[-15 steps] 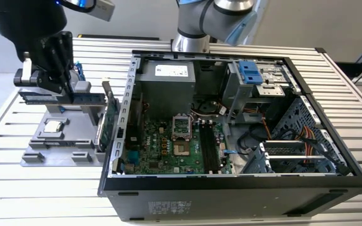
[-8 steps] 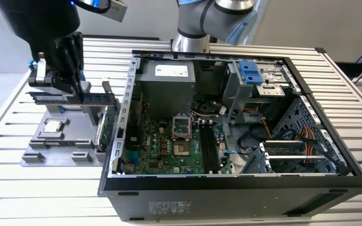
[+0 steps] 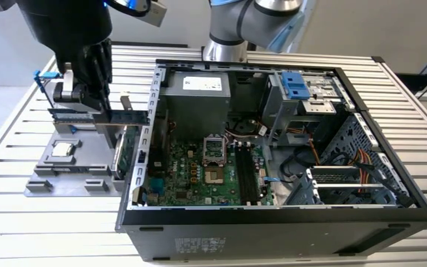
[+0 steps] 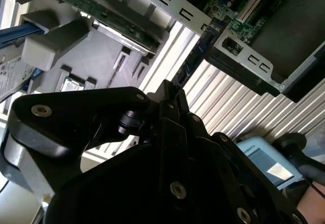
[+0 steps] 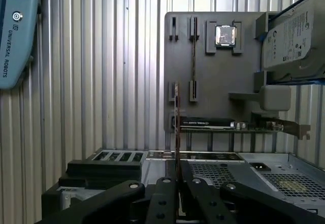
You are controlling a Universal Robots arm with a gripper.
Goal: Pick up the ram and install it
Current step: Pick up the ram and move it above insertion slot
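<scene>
Ram stands edge-on, clamped in the end effector.

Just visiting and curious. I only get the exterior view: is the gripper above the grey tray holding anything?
Observer: Yes. In the first wrist view the ram, a thin stick seen edge-on, is clamped in the gripper.
Operator: Are there more of those?
Observer: It looks so: a second thin stick sits edge-on in the tray, near the processor chip.
Operator: Anything else lying around?
Observer: A light blue handheld controller lies on the slatted table.
</scene>
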